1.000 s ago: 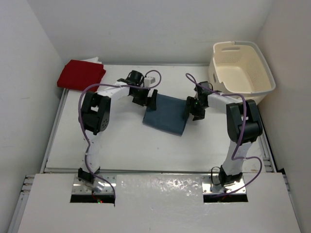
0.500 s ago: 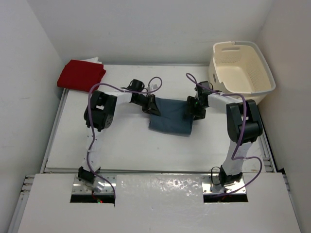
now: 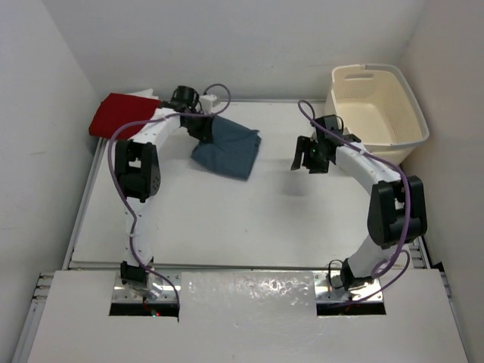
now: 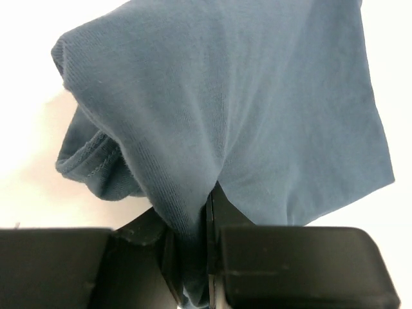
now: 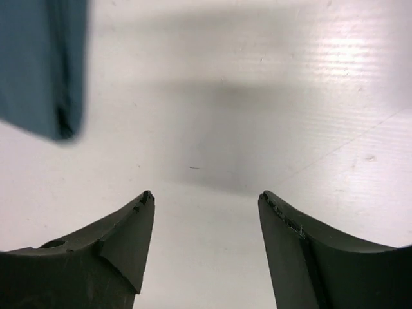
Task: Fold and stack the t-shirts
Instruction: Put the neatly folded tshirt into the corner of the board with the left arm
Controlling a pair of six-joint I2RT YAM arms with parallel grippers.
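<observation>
Left claw [image 4: 209,219] pinching blue-grey t-shirt [image 4: 257,96] edge (right claw [image 5: 206,196] agape)

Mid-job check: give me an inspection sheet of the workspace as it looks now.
Surface: white table, no spills seen.
Job's things: blue shirt folded, far left of centre, pinched by left gripper; red shirt folded at far left corner; white shirt, only a corner shows behind it.
Clutter: basket, far right corner, looks empty.
Grippers: left shut on blue shirt; right gripper open, empty, over bare table.
Cables: purple cables loop along both arms.
Surroundings: white walls, nothing else seen.
</observation>
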